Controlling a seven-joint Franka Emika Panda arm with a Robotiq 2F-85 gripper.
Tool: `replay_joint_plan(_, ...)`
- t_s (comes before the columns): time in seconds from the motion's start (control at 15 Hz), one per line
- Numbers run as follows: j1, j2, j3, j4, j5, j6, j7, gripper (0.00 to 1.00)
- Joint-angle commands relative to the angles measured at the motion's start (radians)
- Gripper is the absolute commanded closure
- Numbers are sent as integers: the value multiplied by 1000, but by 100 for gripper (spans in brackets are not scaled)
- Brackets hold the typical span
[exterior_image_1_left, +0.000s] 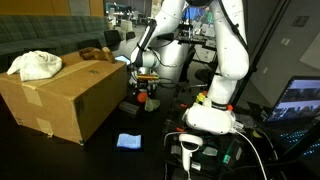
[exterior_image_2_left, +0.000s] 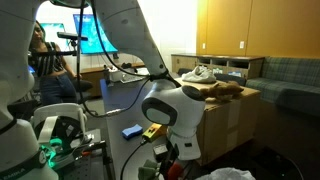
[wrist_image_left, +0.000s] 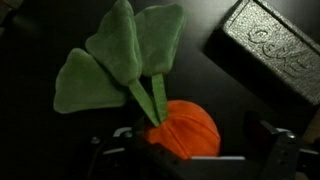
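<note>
Looked down from the wrist onto a toy carrot (wrist_image_left: 185, 128). Found it right under the gripper (wrist_image_left: 195, 158), lying on the dark table (wrist_image_left: 40, 140) between the two fingers (wrist_image_left: 283, 150). Saw the gripper wide open, not gripping anything. Could not tell about the fingers touching the carrot or not. Saw the round orange end close to the gripper and the leaves (wrist_image_left: 120, 55) pointing away from it, up and to the left in the wrist view. Ran long from the orange end to the leaf tips. Looked soft and stuffed, bright orange with flat green leaves on thin green stalks. Spotted a dark block (wrist_image_left: 272, 48) a bit past the carrot, off to the right. Farther off, in an exterior view, spotted a cardboard box (exterior_image_1_left: 70, 95) near the gripper, with a white cloth (exterior_image_1_left: 35, 65) on top, and a small blue thing (exterior_image_1_left: 128, 141) on the table.
</note>
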Motion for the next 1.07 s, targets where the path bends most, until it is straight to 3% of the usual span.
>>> replay_joint_plan(0.0,15,18,-27,15,-20,16,64,0)
replay_joint_plan(0.53,17,37,-75,50,-45,4,148,0)
replay_joint_plan(1.0,3,93,-79,124,-55,-23,147,0)
